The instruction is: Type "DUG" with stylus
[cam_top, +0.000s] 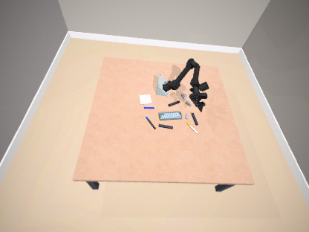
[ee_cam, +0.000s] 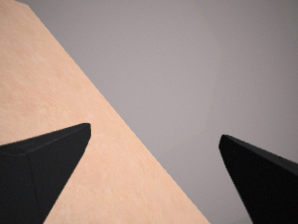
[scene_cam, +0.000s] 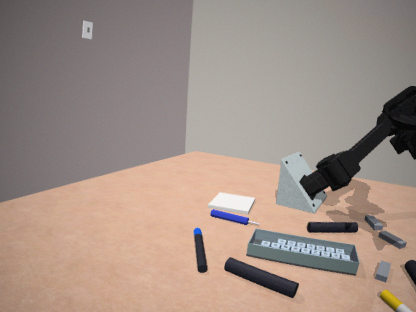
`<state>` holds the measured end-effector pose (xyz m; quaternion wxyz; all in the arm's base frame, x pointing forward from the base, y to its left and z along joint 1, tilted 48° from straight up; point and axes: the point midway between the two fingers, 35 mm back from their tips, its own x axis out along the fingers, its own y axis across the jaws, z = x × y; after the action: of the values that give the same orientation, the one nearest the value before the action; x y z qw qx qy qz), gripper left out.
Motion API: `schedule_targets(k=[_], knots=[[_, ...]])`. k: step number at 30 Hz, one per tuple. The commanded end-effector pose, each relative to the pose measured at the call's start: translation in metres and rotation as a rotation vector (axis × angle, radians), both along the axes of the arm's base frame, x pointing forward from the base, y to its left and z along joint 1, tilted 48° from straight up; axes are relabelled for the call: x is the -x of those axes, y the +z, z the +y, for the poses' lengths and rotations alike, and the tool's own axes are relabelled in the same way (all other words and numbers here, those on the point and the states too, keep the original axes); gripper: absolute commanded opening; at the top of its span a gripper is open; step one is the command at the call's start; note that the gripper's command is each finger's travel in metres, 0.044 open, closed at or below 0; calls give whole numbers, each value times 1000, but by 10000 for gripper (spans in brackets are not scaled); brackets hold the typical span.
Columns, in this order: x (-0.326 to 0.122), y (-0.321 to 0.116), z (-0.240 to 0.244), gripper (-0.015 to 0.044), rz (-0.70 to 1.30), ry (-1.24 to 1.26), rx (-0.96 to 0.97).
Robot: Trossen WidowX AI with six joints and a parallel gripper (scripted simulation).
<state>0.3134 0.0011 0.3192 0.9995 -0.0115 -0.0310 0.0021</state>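
The keyboard [cam_top: 170,115] [scene_cam: 302,258] is a grey-green tray with rows of pale keys, lying in the middle of the desk; its letters are too small to read. A blue pen with a thin pale tip [cam_top: 148,108] [scene_cam: 229,217], which looks like the stylus, lies flat behind and left of the keyboard, its tip toward the right. My gripper [cam_top: 201,108] [ee_cam: 155,135] is open and empty, above the desk to the right of the keyboard. The wrist view shows only its two spread fingers, the desk edge and a grey wall. The exterior view does not show the fingers.
A white pad [cam_top: 145,99] [scene_cam: 232,202] lies behind the blue pen. A blue-capped black marker [cam_top: 151,123] [scene_cam: 200,251] lies left of the keyboard. Black cylinders [cam_top: 166,126] [scene_cam: 260,277] and grey blocks [cam_top: 186,116] [scene_cam: 383,271] lie around it. A yellow-and-white marker [cam_top: 192,127] [scene_cam: 392,300] lies front right.
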Motion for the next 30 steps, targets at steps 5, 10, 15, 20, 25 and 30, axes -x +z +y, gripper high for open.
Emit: schedule_targets(k=[5,10,15,20,25,30], knots=[[-21,-51,6,309,272,95,50],[-24,-126,15,177,674,275,31],[2,-183,28,46,1069,502,-144],[31,-197,41,0,1352,700,-467],[33,-196,43,0,1381,722,-520],[33,-196,43,0,1381,722,-520]])
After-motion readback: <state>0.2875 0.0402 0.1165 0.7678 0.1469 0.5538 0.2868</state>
